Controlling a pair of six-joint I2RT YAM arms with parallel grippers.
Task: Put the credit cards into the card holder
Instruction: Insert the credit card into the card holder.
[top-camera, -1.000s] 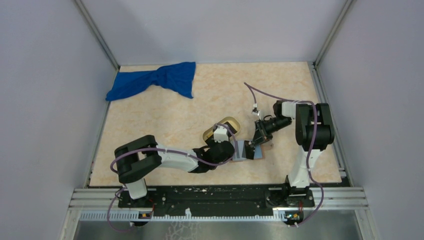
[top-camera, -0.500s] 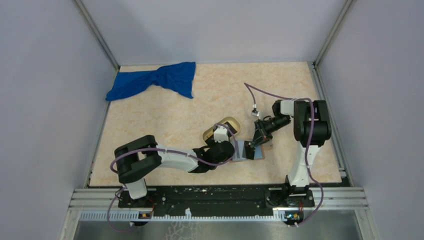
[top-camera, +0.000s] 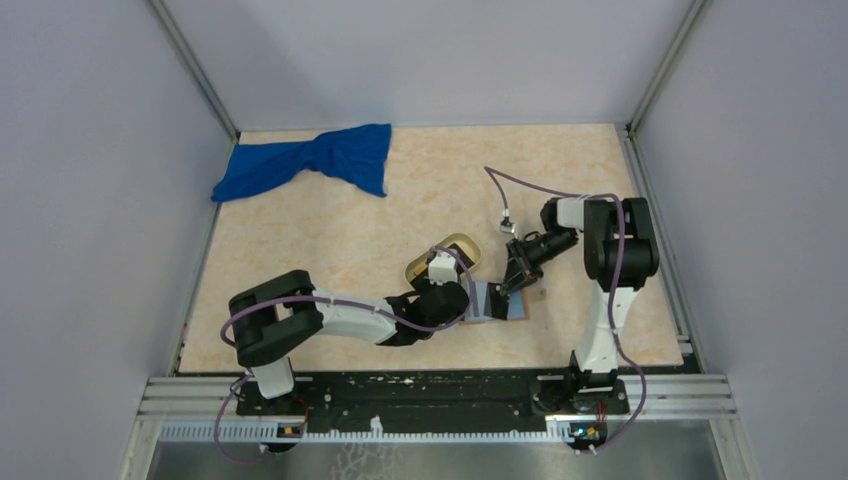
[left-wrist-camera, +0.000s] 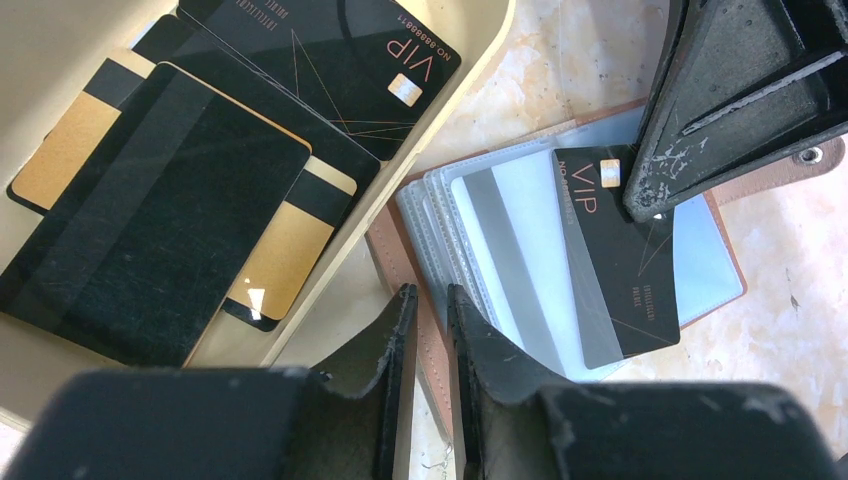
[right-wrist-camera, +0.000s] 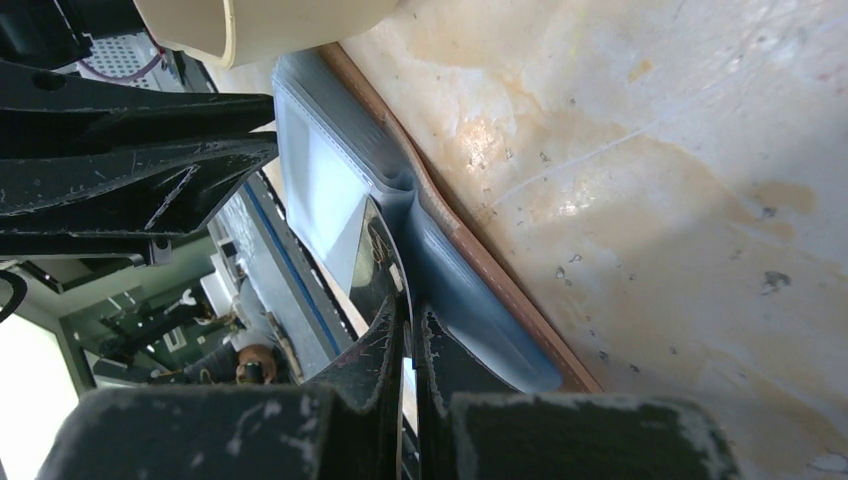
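The left arm (top-camera: 340, 315) rose from its base at the left of the table's (top-camera: 330, 230) near edge, folded at a low elbow, and lay stretched rightward with its wrist near the table's middle. The left gripper (top-camera: 470, 303) pointed right, its fingers (left-wrist-camera: 400, 335) drawn almost together and pinching the brown edge of the card holder (left-wrist-camera: 385, 240). The right arm (top-camera: 610, 300) stood tall from its base at the right of the near edge, its upper link upright and its forearm reaching left and downward. The right gripper (top-camera: 512, 285) pointed left and toward the near edge, slanting partly down, jaws pressed together on a black card (left-wrist-camera: 615, 260) just beside the left gripper.
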